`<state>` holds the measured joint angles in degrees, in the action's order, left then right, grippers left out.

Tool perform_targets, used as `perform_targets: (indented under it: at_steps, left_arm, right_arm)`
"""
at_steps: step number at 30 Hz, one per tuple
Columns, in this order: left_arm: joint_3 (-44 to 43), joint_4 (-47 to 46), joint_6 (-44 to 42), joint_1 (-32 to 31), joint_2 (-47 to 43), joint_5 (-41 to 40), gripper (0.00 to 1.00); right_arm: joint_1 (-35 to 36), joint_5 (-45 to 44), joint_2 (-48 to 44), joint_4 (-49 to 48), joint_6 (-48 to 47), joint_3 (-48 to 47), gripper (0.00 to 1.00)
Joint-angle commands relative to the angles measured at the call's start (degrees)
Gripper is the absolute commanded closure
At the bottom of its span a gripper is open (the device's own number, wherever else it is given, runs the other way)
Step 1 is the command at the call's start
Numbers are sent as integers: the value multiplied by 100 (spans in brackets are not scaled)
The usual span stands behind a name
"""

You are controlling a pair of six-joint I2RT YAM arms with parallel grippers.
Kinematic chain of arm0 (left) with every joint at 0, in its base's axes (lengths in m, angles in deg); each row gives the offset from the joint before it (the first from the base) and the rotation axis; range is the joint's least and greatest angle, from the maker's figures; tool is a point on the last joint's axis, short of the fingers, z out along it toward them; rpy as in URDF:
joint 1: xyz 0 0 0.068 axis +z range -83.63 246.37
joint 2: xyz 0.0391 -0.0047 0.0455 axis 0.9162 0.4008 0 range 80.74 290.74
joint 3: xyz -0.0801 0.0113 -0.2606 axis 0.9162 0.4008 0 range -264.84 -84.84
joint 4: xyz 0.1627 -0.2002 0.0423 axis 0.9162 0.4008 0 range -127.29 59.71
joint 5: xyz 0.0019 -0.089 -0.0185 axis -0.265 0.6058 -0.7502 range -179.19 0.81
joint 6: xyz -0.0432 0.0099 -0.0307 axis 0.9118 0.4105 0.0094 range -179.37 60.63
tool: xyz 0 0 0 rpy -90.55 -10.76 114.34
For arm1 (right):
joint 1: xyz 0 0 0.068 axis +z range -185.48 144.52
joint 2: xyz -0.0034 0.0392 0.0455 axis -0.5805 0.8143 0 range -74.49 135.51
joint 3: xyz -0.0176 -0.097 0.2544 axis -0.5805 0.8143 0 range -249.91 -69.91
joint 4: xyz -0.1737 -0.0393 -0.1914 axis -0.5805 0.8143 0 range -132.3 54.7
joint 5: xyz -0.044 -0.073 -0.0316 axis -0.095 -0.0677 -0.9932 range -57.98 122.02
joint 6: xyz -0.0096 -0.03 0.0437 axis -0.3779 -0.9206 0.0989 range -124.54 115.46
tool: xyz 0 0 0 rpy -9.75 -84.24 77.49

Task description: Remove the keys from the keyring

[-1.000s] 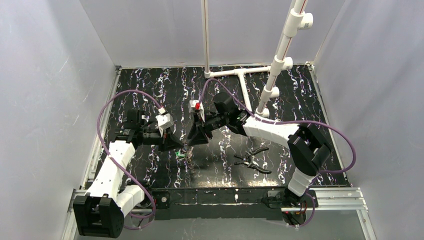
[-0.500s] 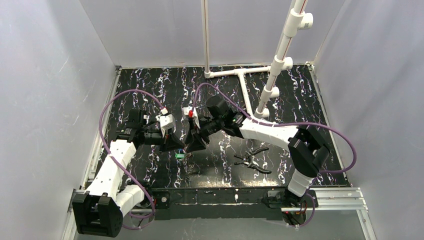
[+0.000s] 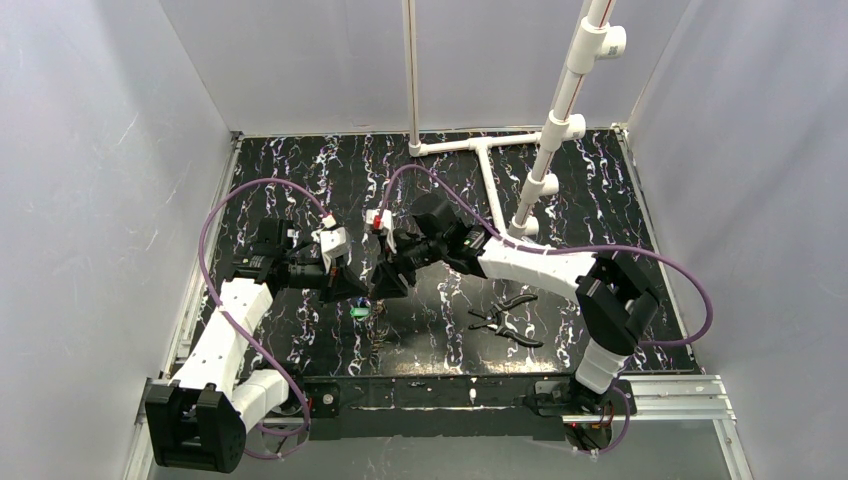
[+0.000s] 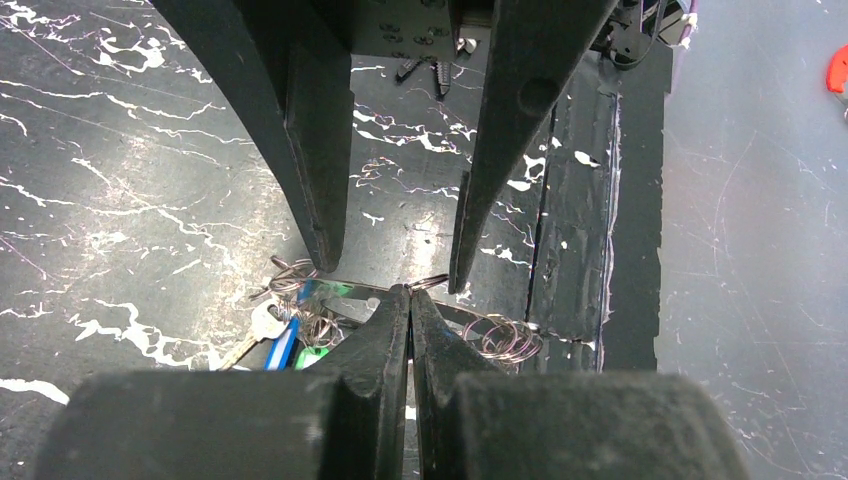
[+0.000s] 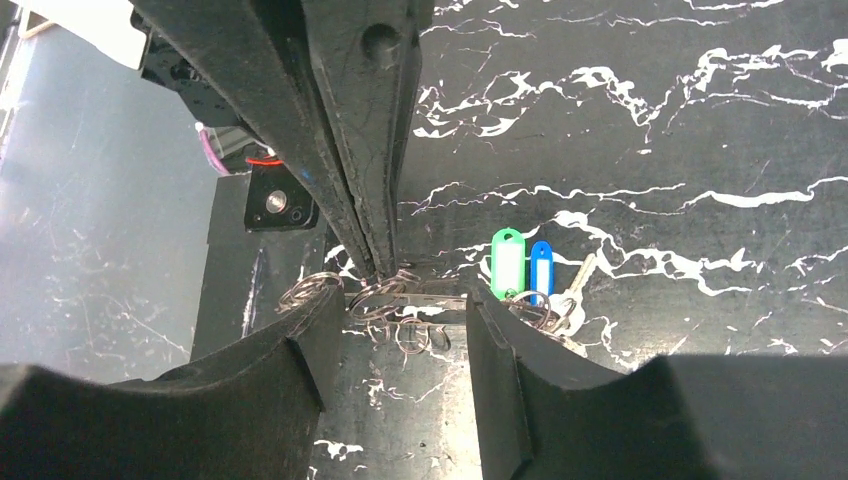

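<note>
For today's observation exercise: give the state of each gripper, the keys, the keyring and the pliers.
left gripper: shut on the keyring
right gripper: open, astride the keyring
keys: flat on the table, not yet freed
keyring: pinched by the left gripper
pliers: lying flat, untouched

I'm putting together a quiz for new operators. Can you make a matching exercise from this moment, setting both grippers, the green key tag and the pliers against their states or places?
Things:
1. left gripper
2. right gripper
3. green key tag
4. pliers

States or places:
A. open, one finger on either side of the wire rings
B. lying apart from the keys, on the right arm's side
C. shut, tips at the rings
D. right beside the blue tag

Pairs: 1-C; 2-A; 3-D; 4-B
</note>
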<state>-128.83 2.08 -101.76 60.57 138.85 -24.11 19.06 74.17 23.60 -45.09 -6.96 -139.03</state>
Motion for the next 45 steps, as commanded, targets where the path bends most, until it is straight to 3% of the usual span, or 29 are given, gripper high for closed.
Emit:
perform_targets:
  at_steps: [1, 6, 13, 19, 26, 33, 41, 45]
  left_arm:
    - [-158, -3, 38, -29, -14, 73, 100]
    - [-155, -39, 79, -26, 3, 75, 100]
    - [-146, -35, 116, -26, -94, 53, 100]
    - [-136, -18, 126, -26, -106, 49, 100]
    - [-171, -18, 141, -35, -97, 66, 100]
    - [-180, -20, 139, -30, -78, 64, 100]
    - [-167, -13, 166, -30, -91, 45, 100]
    - [-174, 15, 187, -26, -71, -48, 100]
  right_arm:
    - [115, -420, -213, 211, 369, -113, 43]
    - [247, -724, -290, 624, 256, -193, 41]
    - [364, -1046, -198, 799, 251, -413, 52]
    - [364, -1050, -227, 936, 251, -611, 47]
    - [362, -1064, -182, 981, 48, -617, 57]
    - [412, -1057, -147, 1265, -257, -704, 55]
    - [425, -1050, -175, 1286, -479, -745, 99]
    - [425, -1035, -236, 1326, -602, -750, 99]
